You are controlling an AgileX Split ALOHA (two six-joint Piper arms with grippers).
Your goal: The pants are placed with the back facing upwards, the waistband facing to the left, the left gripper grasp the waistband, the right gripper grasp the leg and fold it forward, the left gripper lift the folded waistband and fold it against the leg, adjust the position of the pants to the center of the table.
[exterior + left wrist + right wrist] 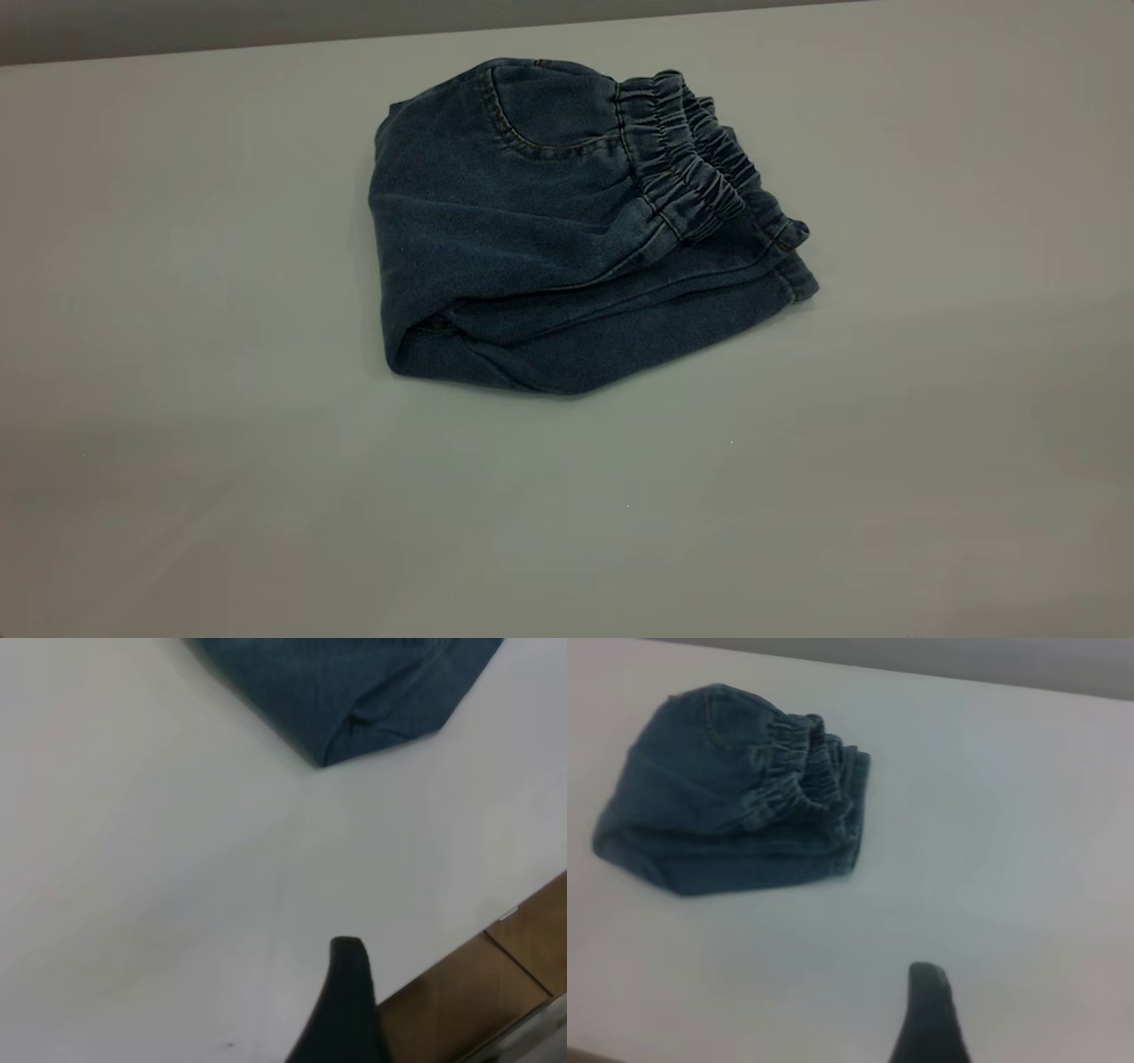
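A: In the exterior view, what is seen nearest the camera?

B: Bare surface of the table (266, 496) is seen there. Beyond it, the pants (532, 257) are laid as a folded bundle, somewhat toward the far edge and near the middle from side to side.

A: How is the bundle arranged?

B: The waistband (687, 168) is turned to the right side of that view and lies on top, its ruched layers stacked over the flat stitched hems at the right end. A curved pocket seam is shown on the upper layer. The rounded fold is at the left end. No arm is seen in this view.

A: And the left wrist view?

B: Nearest the camera, a single black fingertip of the left gripper (347, 992) is seen above the table (159, 859), well apart from the pants (354, 691). Only a folded corner of the denim is caught. Nothing is held; whether the jaws are parted or closed cannot be told. A brown floor is shown past the table edge.

A: The right wrist view?

B: One dark fingertip of the right gripper (930, 1014) is seen nearest, over bare table (992, 815). The whole folded pants (718, 806) are shown farther off, with the waistband (797, 762) gathered on top. Nothing is gripped, and the jaws' state cannot be told.
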